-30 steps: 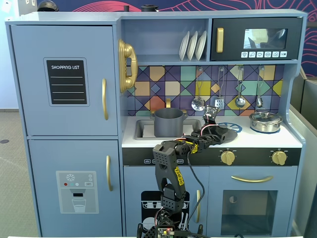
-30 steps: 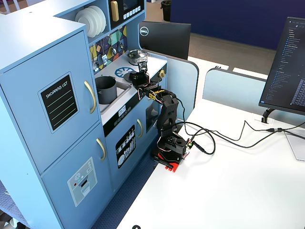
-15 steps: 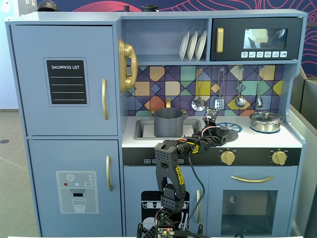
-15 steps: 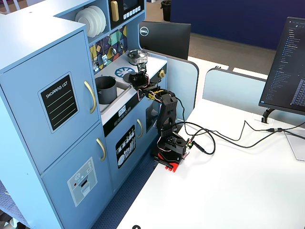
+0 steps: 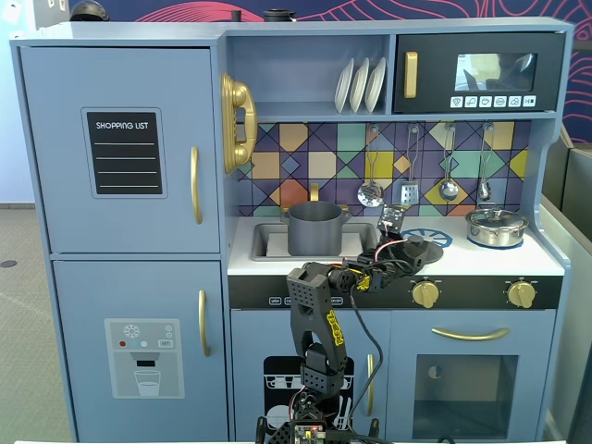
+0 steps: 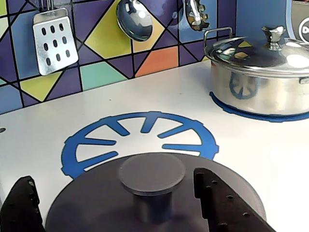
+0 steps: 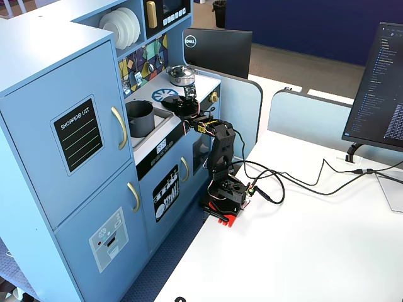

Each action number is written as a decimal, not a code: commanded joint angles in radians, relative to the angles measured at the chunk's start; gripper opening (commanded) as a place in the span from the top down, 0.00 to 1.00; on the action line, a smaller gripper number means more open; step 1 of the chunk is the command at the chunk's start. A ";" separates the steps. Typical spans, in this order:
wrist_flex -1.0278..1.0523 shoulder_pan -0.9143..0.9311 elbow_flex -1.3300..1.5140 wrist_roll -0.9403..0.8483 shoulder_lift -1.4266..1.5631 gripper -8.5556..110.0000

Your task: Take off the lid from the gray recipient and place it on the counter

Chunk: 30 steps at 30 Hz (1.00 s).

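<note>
The dark gray lid (image 6: pixel 96 208) with its central knob (image 6: pixel 152 174) appears to lie on the white counter (image 6: pixel 43 130), over the near edge of the blue burner print (image 6: pixel 145 130). My gripper (image 6: pixel 113 181) is open. Its jaws stand either side of the knob without touching it: the right finger (image 6: pixel 217 193) is close, the left finger (image 6: pixel 21 203) far off. The gray recipient (image 5: pixel 314 228) stands uncovered in the sink, left of the gripper (image 5: pixel 407 244). In a fixed view the recipient (image 7: pixel 140 118) and gripper (image 7: pixel 184 102) also show.
A shiny silver pan with its lid (image 6: pixel 260 72) stands on the second burner at the right. A spatula (image 6: pixel 54 41) and ladle (image 6: pixel 135 19) hang on the tiled back wall. Gold oven knobs (image 5: pixel 425 294) sit below the counter edge.
</note>
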 commanded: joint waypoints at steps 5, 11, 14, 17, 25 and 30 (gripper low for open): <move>-0.018 0.026 -0.008 0.002 0.052 0.63; -0.055 -0.009 -0.025 -0.012 0.100 0.65; -0.026 -0.028 -0.034 -0.034 0.176 0.66; 0.026 -0.057 -0.029 -0.046 0.284 0.67; 0.554 -0.137 0.003 -0.031 0.747 0.77; 1.040 -0.259 0.003 -0.002 1.032 0.93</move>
